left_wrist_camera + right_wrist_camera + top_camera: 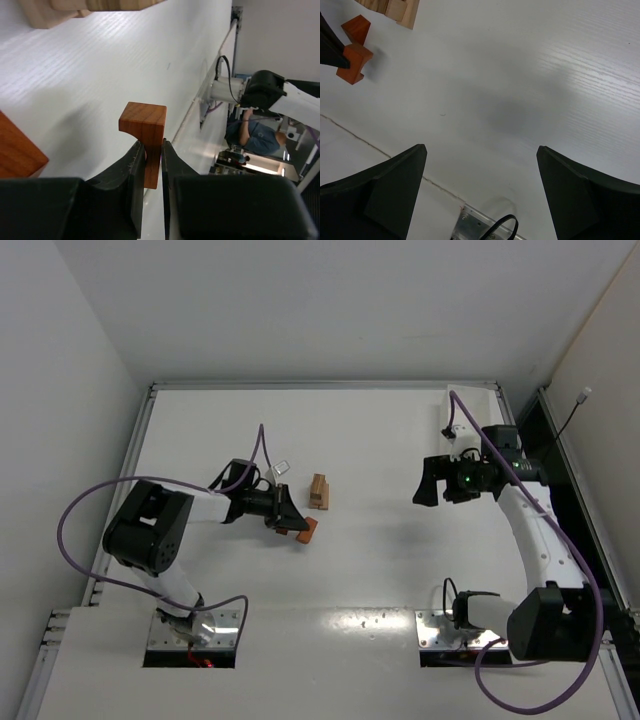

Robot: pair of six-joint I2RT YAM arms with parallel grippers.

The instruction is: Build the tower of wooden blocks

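Two reddish-orange wooden pieces show: one reddish-orange arch-shaped wooden piece (145,125) between the fingers of the left claw (152,150), and one reddish-orange wooden block (17,152) just beside that claw. The pale tan wooden blocks (319,491) form one cluster just beyond the left claw's tips; at least two, the full count cannot be told. There are two black two-finger claws, counting the right claw (481,148), and two purple cables (75,510).

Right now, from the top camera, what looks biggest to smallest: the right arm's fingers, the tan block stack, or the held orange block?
1. right fingers
2. tan block stack
3. orange block, nearly the stack's size, so that pair is close.
The fingers may sit nearer the camera.
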